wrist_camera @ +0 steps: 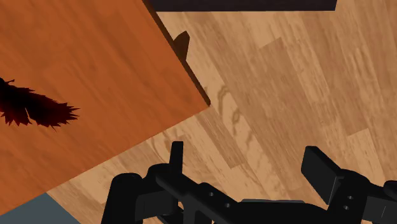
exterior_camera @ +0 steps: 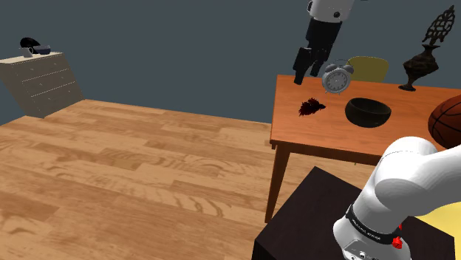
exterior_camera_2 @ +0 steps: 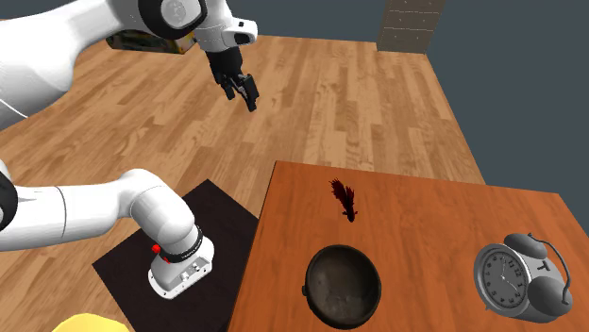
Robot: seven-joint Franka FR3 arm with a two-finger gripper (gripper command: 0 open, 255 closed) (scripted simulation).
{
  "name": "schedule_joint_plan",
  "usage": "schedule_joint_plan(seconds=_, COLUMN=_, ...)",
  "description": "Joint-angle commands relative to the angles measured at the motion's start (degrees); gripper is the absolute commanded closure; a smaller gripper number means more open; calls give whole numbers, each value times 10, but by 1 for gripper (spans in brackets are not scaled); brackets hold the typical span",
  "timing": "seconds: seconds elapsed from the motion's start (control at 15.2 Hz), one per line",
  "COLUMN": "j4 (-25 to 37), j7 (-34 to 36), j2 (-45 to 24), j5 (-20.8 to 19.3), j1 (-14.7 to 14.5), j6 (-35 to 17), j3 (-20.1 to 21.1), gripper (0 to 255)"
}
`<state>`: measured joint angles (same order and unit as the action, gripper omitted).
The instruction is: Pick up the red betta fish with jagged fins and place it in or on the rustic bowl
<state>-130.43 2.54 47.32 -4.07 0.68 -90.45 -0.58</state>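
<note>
hovering high beside the bench [exterior_camera: 325,140] edge, the claw [wrist_camera: 248,159] is spread and empty, so no step of the task looks done. the dark red fish [exterior_camera_2: 344,200] lies on the bench, near the dark bowl [exterior_camera_2: 343,283] but outside it; reaching, grasping, lifting and placing all remain.

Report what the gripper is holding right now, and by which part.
Nothing is held. The gripper is open with only the floor between its fingers, past the table edge; the red fish lies on the table, untouched.
</note>
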Motion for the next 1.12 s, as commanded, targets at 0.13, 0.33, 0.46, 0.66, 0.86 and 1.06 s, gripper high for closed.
schedule_joint_plan(seconds=0.13, j4=-19, j7=-27, j2=4, j5=-14, j1=6, j6=-17, j3=-27, gripper=0)
schedule_joint_plan(seconds=0.33, j4=-42, j7=-68, j2=3, j5=-35, j1=14, j6=-44, j3=-67, gripper=0)
schedule_joint_plan(seconds=0.46, j4=-53, j7=-96, j2=-2, j5=-49, j1=21, j6=-63, j3=-95, gripper=0)
schedule_joint_plan(seconds=0.66, j4=-65, j7=-137, j2=-15, j5=-69, j1=29, j6=-92, j3=-138, gripper=0)
schedule_joint_plan(seconds=0.86, j4=-71, j7=-178, j2=-37, j5=-87, j1=36, j6=-123, j3=-182, gripper=0)
schedule_joint_plan(seconds=1.06, j4=-69, j7=-220, j2=-65, j5=-100, j1=39, j6=-156, j3=-227, gripper=0)
